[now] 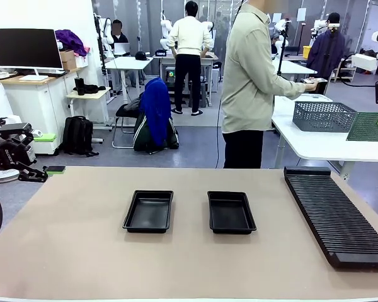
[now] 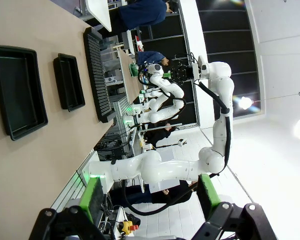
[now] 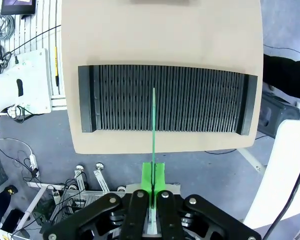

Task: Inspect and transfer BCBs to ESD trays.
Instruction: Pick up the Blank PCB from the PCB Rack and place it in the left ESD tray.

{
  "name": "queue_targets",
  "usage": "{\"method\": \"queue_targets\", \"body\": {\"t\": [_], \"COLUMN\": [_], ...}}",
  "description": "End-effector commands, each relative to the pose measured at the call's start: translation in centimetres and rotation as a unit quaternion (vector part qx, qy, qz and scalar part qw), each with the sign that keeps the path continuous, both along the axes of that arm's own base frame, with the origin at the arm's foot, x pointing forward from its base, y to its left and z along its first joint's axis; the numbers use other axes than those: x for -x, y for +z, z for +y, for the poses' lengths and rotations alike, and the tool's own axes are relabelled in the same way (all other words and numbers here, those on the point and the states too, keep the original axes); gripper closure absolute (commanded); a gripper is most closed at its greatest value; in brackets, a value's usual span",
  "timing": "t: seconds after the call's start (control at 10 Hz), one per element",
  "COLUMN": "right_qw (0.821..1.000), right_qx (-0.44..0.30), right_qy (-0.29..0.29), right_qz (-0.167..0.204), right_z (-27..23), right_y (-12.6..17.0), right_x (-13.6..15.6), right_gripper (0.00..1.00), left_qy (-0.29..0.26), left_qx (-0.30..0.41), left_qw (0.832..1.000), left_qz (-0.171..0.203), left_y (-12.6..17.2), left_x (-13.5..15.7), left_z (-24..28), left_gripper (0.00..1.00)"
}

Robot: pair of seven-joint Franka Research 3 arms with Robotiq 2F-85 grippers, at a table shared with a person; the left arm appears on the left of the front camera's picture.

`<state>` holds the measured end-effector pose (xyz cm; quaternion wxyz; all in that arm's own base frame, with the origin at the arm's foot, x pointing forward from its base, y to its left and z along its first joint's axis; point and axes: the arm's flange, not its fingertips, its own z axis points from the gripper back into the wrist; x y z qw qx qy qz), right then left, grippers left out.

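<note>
The right tool (image 3: 152,194) was pressed together on one end of a thin board (image 3: 153,130), which it held edge-on over the slotted rack (image 3: 200,100) at the right end of the bench (image 1: 82,251). The left tool (image 2: 150,199) was spread and empty, off the bench's left side. The left tray (image 1: 148,212) and the right tray (image 1: 230,214) lay side by side mid-bench, both empty.

The step in hand seemed to be carrying the board to a tray. To do it well, the wrist should turn the board flat, square its edges to the tray's rim and lower it close to the floor before letting go. The arm should move slowly, since a thin board pinched at one end could flex or slip.
</note>
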<state>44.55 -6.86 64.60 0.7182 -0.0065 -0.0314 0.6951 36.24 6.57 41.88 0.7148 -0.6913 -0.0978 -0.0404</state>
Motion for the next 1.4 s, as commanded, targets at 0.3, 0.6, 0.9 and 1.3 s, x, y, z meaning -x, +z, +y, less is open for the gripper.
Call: {"method": "queue_targets", "body": {"t": [0.3, 0.6, 0.9, 1.3], "right_qw": [1.000, 0.998, 0.983, 0.954], "right_qx": [0.002, -0.053, -0.126, -0.190], "right_qy": [-0.002, -0.033, -0.127, -0.216], "right_qz": [0.000, 0.022, 0.049, 0.080], "right_z": [0.0, -0.1, 4.5, 13.4], "right_y": [0.0, -0.6, -2.3, -5.5], "right_x": [0.0, -1.5, -3.6, -4.4], "right_gripper": [1.00, 0.98, 0.98, 0.98], "left_qy": [0.003, 0.003, 0.003, 0.003], "left_qx": [-0.002, -0.002, -0.002, -0.002], "left_qw": [1.000, 1.000, 1.000, 1.000], "left_qz": [-0.001, -0.001, -0.001, -0.001], "left_y": [0.0, 0.0, 0.0, 0.0], "left_x": [0.1, 0.1, 0.1, 0.1], "left_z": [0.1, 0.1, 0.1, 0.1], "left_gripper": [0.00, 0.00, 0.00, 0.00]}}
